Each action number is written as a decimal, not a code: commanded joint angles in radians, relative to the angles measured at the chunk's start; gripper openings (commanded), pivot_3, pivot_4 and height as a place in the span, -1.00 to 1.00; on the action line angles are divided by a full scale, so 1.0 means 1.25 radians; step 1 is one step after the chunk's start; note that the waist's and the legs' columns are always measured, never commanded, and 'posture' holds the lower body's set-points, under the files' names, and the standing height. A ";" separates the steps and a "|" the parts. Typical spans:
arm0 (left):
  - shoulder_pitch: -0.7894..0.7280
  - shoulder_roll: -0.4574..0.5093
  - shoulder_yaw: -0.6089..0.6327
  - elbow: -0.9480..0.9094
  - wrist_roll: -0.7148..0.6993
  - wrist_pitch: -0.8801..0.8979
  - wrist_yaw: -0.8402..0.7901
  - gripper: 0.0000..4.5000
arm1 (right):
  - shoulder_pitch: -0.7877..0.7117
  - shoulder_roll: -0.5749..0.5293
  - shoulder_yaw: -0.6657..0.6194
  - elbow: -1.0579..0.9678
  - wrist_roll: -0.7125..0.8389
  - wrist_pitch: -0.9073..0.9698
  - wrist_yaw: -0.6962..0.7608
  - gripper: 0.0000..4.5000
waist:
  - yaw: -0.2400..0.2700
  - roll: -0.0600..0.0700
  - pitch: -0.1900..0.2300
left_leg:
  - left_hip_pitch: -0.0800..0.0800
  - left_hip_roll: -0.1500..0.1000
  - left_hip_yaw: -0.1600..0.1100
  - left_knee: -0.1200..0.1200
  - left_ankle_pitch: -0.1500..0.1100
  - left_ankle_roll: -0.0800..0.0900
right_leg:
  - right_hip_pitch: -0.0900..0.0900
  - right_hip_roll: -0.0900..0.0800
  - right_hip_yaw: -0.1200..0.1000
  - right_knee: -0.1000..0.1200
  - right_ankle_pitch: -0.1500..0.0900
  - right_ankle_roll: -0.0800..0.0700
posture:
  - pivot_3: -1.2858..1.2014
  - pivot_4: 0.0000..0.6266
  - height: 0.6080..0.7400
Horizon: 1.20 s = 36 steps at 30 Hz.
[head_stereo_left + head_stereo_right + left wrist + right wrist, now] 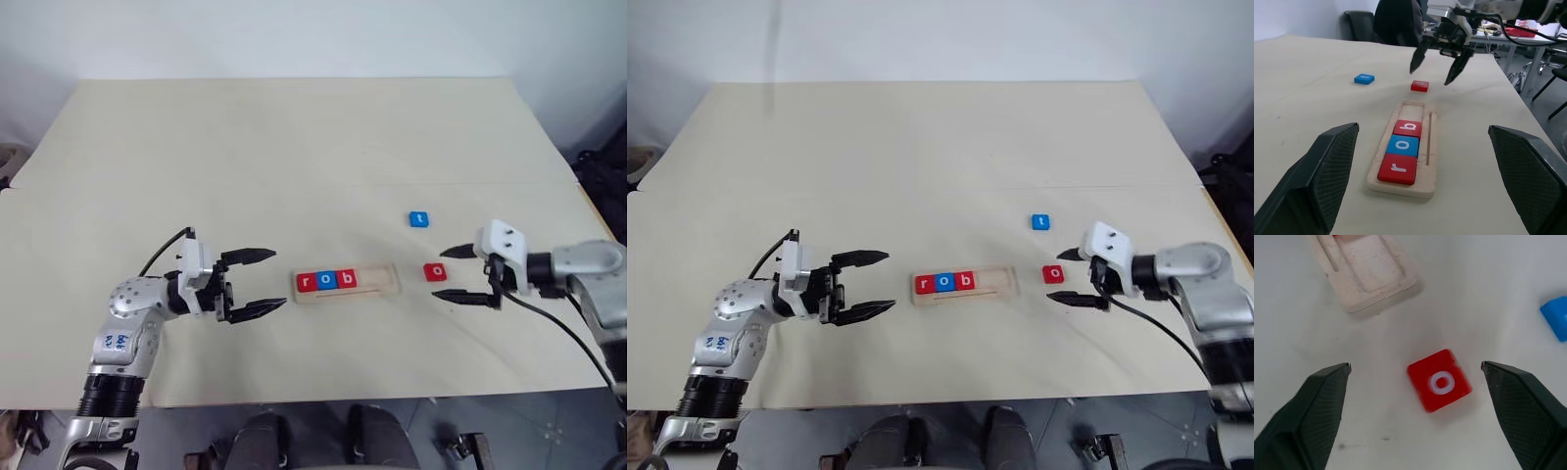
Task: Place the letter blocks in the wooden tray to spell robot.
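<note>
With the blue t block (419,219) at my one o'clock, my wide-open, empty right claw (454,274) flanks the red o block (435,272), my left claw (259,282) gaping empty.

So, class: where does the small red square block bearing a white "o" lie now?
The red "o" block lies on the table, just right of the pale wooden tray, between the open right end effector's fingers, below the blue "t" block.

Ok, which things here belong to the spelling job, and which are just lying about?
Job:
- wooden tray holding r, o, b
- red o block on the table, between the open right gripper's fingers
- blue t block

Lying about:
- chair beyond the table
</note>
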 commanded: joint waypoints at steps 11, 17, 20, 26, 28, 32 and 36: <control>0.025 0.011 0.013 -0.073 -0.014 0.005 0.008 1.00 | -0.122 0.043 0.062 0.207 -0.062 -0.112 0.152 -0.18 | 0.002 0.000 0.000 | 0.000 0.000 -0.001 0.000 0.000 0.000 | 0.000 0.000 -0.002 0.001 0.000 0.000 | 0.03 -0.52 1.00; 0.026 0.009 0.012 -0.073 -0.012 0.002 0.010 1.00 | -0.140 0.052 0.054 0.090 -0.034 -0.004 0.162 -0.35 | 0.001 0.000 0.000 | 0.000 0.001 -0.001 0.000 0.000 0.000 | 0.000 0.000 -0.002 0.001 0.000 0.000 | 0.03 -0.52 1.00; 0.028 0.008 0.010 -0.075 -0.011 0.001 0.011 1.00 | -0.140 0.077 0.053 -0.025 0.005 0.096 0.153 -0.35 | 0.001 0.000 0.000 | 0.000 0.001 -0.002 0.000 0.000 0.000 | 0.000 0.000 -0.002 0.001 0.000 0.000 | 0.03 -0.52 1.00; 0.025 0.003 0.005 -0.072 -0.008 0.001 0.016 1.00 | -0.157 0.141 0.094 -0.123 0.006 0.163 0.121 -0.35 | 0.004 0.000 0.000 | -0.001 0.000 -0.002 0.000 0.000 0.000 | 0.000 0.000 -0.002 0.001 0.000 0.000 | 0.03 -0.52 1.00; 0.024 0.001 0.003 -0.072 -0.006 0.001 0.019 1.00 | -0.163 0.161 0.113 -0.117 -0.011 0.150 0.116 -0.35 | 0.006 0.000 0.000 | -0.001 0.000 -0.002 0.000 0.000 0.000 | 0.000 -0.001 -0.002 0.001 0.000 0.000 | 0.03 -0.52 1.00; 0.025 -0.002 0.001 -0.080 -0.006 0.003 0.030 1.00 | -0.177 0.191 0.142 -0.080 -0.039 0.118 0.105 -0.35 | 0.007 0.000 0.000 | -0.001 0.000 -0.002 0.000 0.000 0.000 | 0.000 -0.001 -0.002 0.001 0.000 0.000 | 0.03 -0.52 1.00; 0.037 0.000 0.007 -0.093 -0.007 0.004 0.044 1.00 | -0.189 0.212 0.158 -0.038 -0.054 0.088 0.102 -0.35 | 0.005 0.000 0.000 | -0.001 0.000 -0.002 0.000 0.000 0.000 | 0.000 -0.001 -0.002 0.001 0.000 0.000 | 0.03 -0.52 1.00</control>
